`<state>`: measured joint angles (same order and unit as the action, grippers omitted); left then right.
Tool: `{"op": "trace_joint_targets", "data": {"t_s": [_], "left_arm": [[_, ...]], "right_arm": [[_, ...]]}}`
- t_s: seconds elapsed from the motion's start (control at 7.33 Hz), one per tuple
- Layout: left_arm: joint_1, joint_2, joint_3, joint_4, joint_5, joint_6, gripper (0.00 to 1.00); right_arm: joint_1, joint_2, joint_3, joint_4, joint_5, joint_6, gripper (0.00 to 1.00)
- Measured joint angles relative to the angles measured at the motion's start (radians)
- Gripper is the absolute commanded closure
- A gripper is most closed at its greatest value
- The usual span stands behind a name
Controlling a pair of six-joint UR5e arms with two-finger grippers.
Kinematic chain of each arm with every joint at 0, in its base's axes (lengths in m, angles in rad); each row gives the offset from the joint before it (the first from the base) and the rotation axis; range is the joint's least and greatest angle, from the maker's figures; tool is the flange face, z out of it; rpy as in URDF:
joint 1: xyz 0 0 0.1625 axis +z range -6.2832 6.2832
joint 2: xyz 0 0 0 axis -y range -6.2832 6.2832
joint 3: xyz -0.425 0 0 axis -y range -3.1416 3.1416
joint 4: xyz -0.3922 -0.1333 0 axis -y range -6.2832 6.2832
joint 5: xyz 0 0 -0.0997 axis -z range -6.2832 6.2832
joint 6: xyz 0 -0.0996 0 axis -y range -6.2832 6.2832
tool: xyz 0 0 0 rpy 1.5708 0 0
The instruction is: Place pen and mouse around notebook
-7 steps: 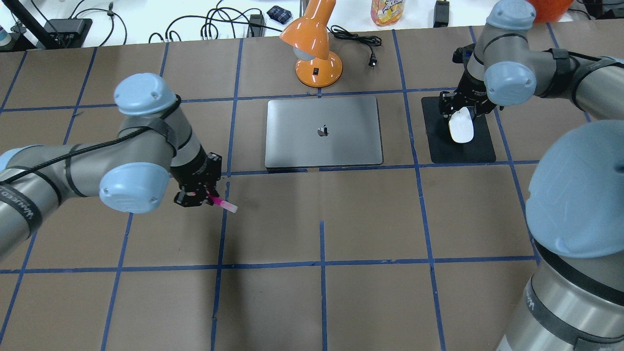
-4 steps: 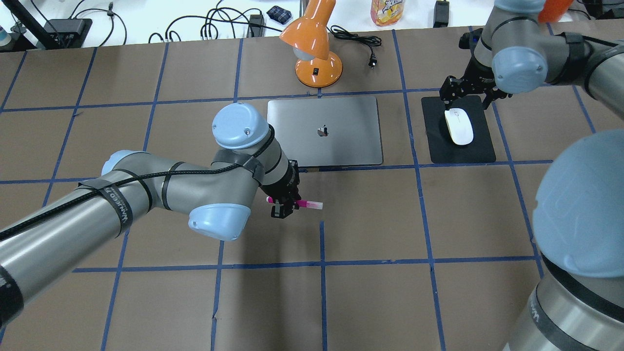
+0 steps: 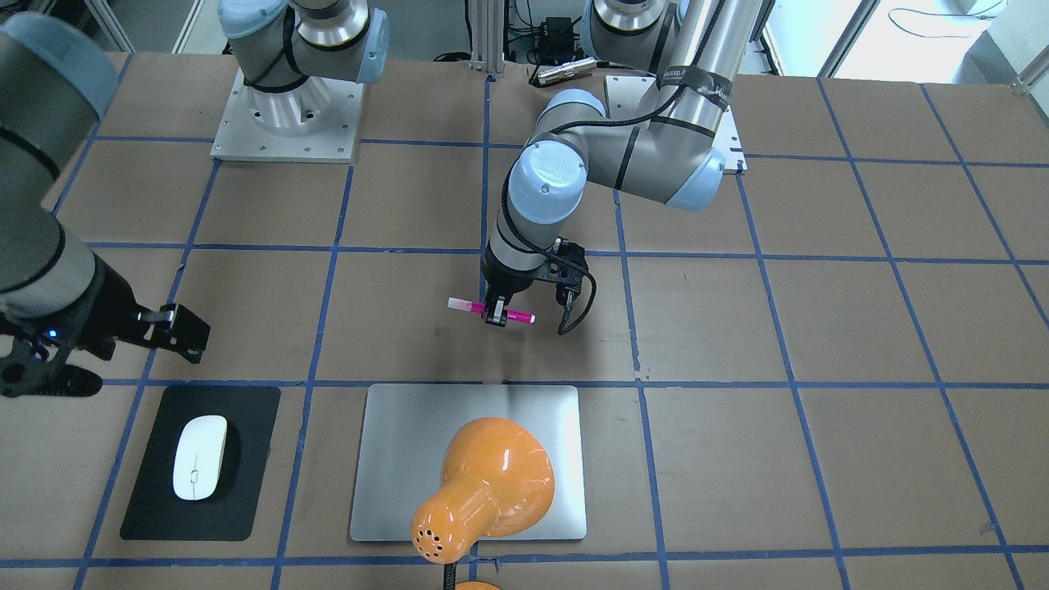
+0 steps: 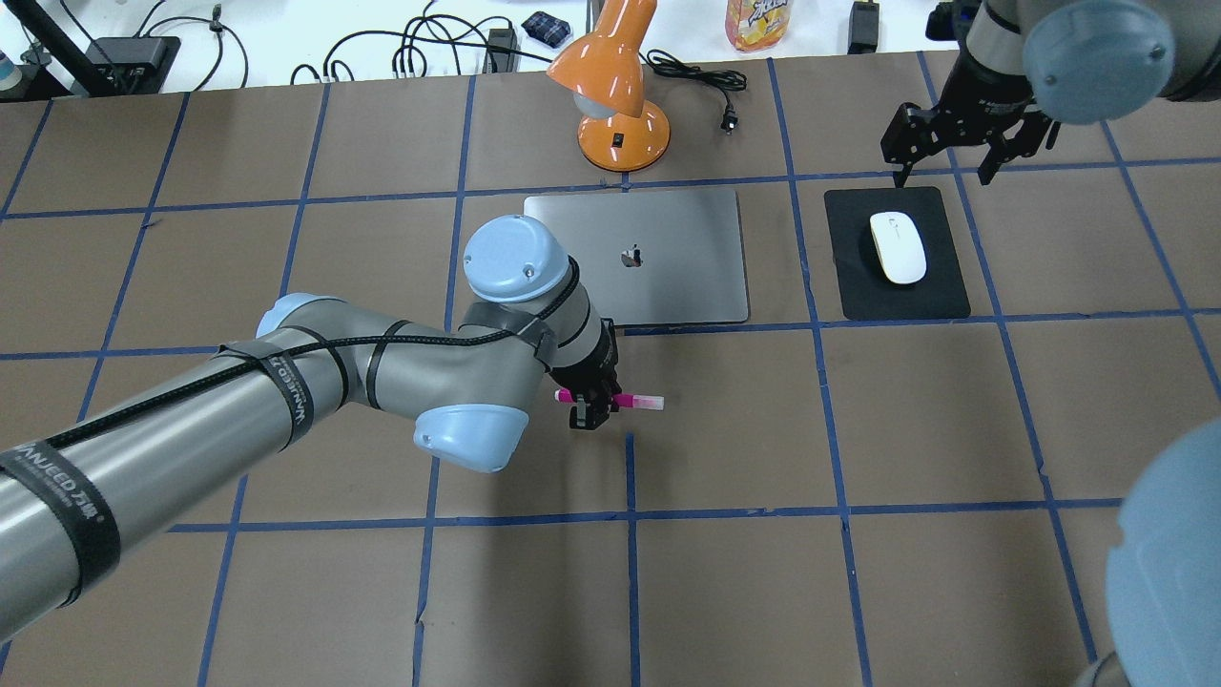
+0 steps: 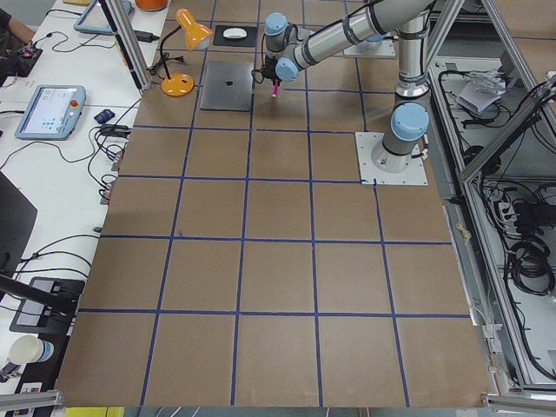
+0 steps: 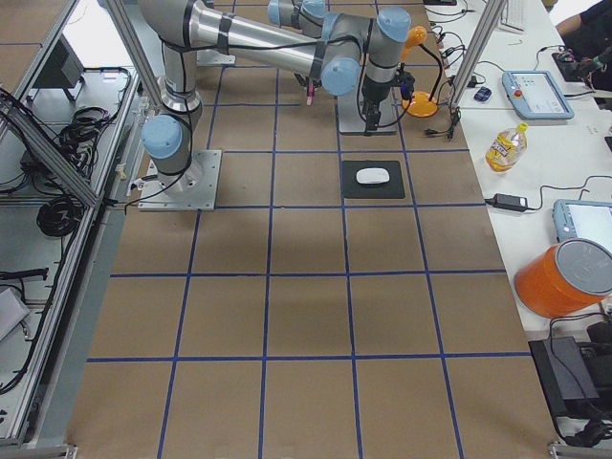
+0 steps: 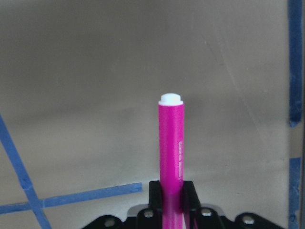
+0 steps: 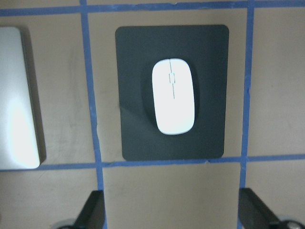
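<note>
Left arm (image 4: 382, 382) reaches in long and low over the worktop (image 4: 763, 429), forearm close to level. The wrist is bent over, so the left gripper (image 4: 587, 408) points straight down. Its jaws are pinched tight on the pen (image 4: 641, 402), gripping it near mid-length. It lies level in the grip, poking out on both sides, held off the surface. Over to the right arm (image 4: 1097, 38): stretched to the far side, wrist turned down, right gripper (image 4: 942, 170) hanging high and aimed at the worktop. Its jaws stand wide apart. On the wrist camera the fingertips (image 8: 93, 212) just peek in at the bottom corners.
</note>
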<state>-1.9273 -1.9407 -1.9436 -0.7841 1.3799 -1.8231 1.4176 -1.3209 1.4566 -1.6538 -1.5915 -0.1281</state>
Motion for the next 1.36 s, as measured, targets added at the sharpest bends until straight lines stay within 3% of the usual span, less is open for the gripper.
{"op": "trace_joint_targets", "data": {"t_s": [0.41,0.55,0.68,0.95,1.36], "left_arm": [[-0.018,-0.043,0.022,-0.002,0.002,-0.063,1.00],[-0.025,-0.050,0.024,-0.001,0.005,-0.072,0.75],[-0.029,-0.058,0.024,0.000,0.006,-0.078,0.01],[-0.033,-0.062,0.024,-0.001,0.006,-0.092,0.00],[-0.025,-0.031,0.041,-0.009,0.001,-0.045,0.00]], "right_arm": [[0.022,-0.105,-0.079,0.268,0.009,0.027,0.00],[0.031,-0.128,-0.084,0.305,0.010,0.028,0.00],[0.034,-0.146,-0.080,0.315,0.010,0.028,0.00],[0.041,-0.162,-0.075,0.304,0.010,0.027,0.00],[0.110,-0.151,-0.064,0.194,0.001,0.093,0.00]]}}
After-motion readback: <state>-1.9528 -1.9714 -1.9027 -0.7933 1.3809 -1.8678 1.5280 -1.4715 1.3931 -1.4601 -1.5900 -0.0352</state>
